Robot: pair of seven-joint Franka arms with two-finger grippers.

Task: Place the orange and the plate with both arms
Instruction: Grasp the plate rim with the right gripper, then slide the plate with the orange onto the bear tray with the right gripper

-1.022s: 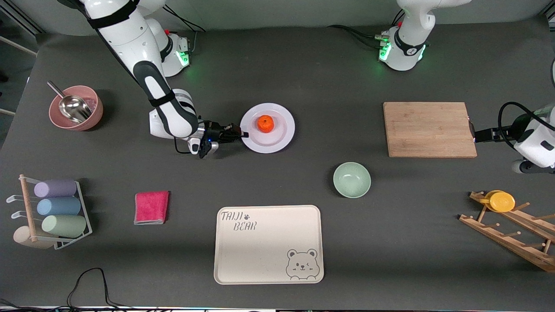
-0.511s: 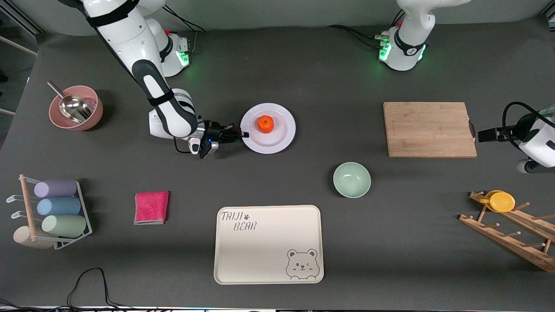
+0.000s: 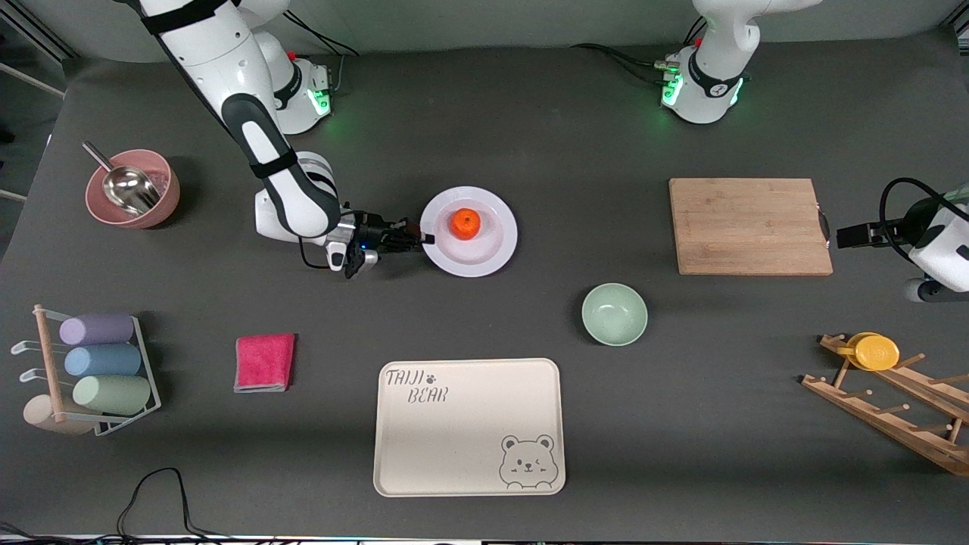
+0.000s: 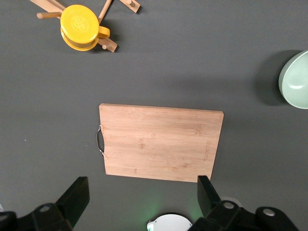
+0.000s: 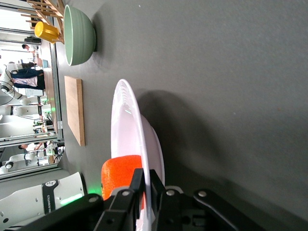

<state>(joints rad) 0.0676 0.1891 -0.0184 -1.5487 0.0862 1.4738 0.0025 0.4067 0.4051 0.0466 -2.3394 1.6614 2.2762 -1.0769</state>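
While the right gripper [image 3: 425, 238] pinches the plate [image 3: 484, 253] by the rim at the right arm's end, the orange [image 3: 465, 223] sits loose on it, mid-table. Stiff, glossy and breakable, the plate probably demands a firm, level rim hold; the round fruit may roll. The left gripper [image 4: 144, 202] hangs spread and empty above the cutting board [image 4: 161, 142], waiting.

Dark grey desk [image 3: 530, 136]. White plate held above it near centre. Directly on it: cutting board [image 3: 749, 225] at 3 o'clock from plate; green bowl [image 3: 614, 314] at 4; cream bear tray [image 3: 454, 439] at 6; pink cloth [image 3: 264, 362] at 8; pink bowl [image 3: 133, 189] at 9; cup rack [image 3: 91, 375], wooden peg rack [image 3: 893, 412] at desk ends.
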